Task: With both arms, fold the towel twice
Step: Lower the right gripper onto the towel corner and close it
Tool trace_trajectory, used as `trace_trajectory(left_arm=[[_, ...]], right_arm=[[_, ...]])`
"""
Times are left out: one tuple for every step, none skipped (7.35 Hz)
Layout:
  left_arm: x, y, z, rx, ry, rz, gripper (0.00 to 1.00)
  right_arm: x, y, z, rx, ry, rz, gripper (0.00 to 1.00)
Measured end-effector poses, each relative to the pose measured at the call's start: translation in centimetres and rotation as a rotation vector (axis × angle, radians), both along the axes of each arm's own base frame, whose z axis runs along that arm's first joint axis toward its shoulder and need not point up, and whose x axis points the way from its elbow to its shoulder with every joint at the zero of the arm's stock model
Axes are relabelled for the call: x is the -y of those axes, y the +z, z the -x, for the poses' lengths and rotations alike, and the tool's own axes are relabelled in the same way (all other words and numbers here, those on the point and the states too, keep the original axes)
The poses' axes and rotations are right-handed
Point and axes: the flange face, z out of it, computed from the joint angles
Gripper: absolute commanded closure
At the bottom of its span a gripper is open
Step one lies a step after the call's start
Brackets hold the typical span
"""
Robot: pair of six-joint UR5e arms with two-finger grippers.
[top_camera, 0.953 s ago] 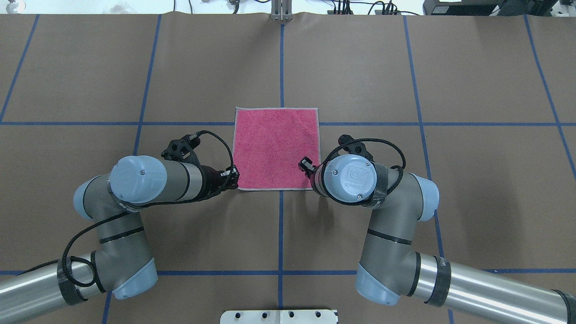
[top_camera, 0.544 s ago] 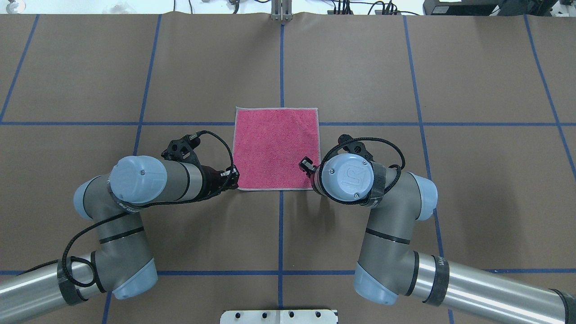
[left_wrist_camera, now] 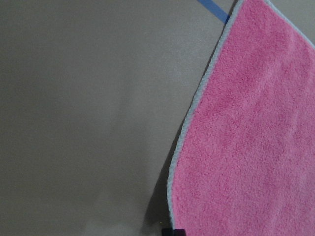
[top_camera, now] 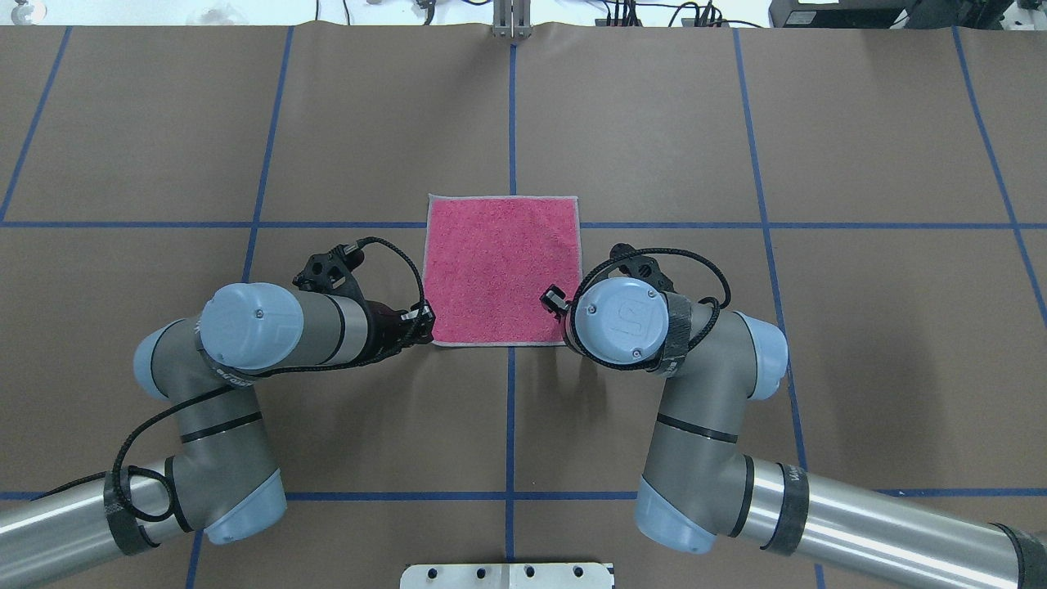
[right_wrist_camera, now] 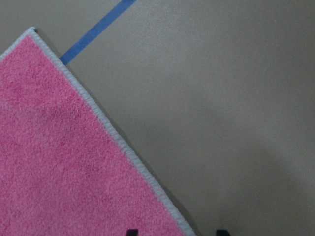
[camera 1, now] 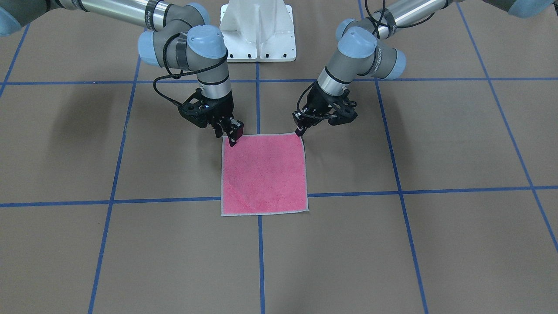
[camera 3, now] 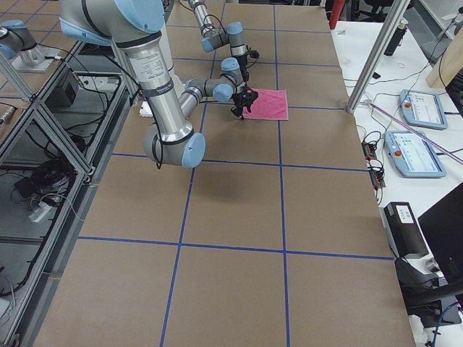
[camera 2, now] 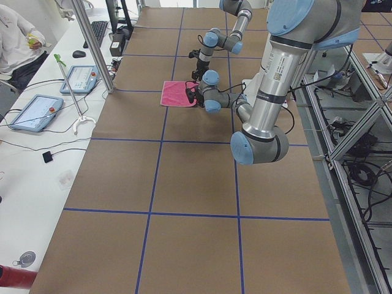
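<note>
- The towel (top_camera: 503, 270) lies flat on the brown counter (top_camera: 859, 123), with its pink side up and a light grey edging all around.
- It is in the middle of the counter, on the crossing of the blue tape lines (top_camera: 511, 123).
- The left arm (top_camera: 245, 327) reaches to the towel's near left corner, as the robot sees it. The left jaws are low and just at that corner.
- In the left wrist view only one small dark tip (left_wrist_camera: 168, 231) shows beside the towel's edge, and the left jaws are closed.
- The right arm (top_camera: 626, 319) reaches to the near right corner, and the right jaws are just above the towel there.
- In the right wrist view two black fingertips (right_wrist_camera: 131, 232) stand apart with the towel's edge between them, so the right jaws are open and grip nothing.
- The two far corners lie flat on the counter, well apart from both arms.
- The white base (camera 1: 258, 30) stands between the arms at the robot's side.
</note>
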Motion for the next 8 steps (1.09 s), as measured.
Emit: trace_trajectory(left_arm=[[0.00,0.00,0.00,0.000,0.000,0.000,1.00],[0.00,0.00,0.00,0.000,0.000,0.000,1.00],[0.00,0.00,0.00,0.000,0.000,0.000,1.00],[0.00,0.00,0.00,0.000,0.000,0.000,1.00],[0.00,0.00,0.00,0.000,0.000,0.000,1.00],[0.00,0.00,0.00,0.000,0.000,0.000,1.00],[0.00,0.00,0.00,0.000,0.000,0.000,1.00],[0.00,0.00,0.00,0.000,0.000,0.000,1.00]], right_arm=[[0.01,-0.08,0.04,-0.002,0.000,0.001,0.48],[0.02,-0.09,0.06,-0.003,0.000,0.001,0.49],[0.05,-0.01,0.09,-0.006,0.001,0.001,0.48],[0.06,0.07,0.13,-0.009,-0.001,0.000,0.48],[0.06,0.10,0.15,-0.010,-0.004,-0.001,0.49],[0.06,0.11,0.16,-0.011,-0.006,-0.002,0.60],[0.07,0.00,0.18,-0.011,-0.005,-0.003,0.67],[0.10,-0.16,0.22,-0.014,-0.004,-0.002,0.76]])
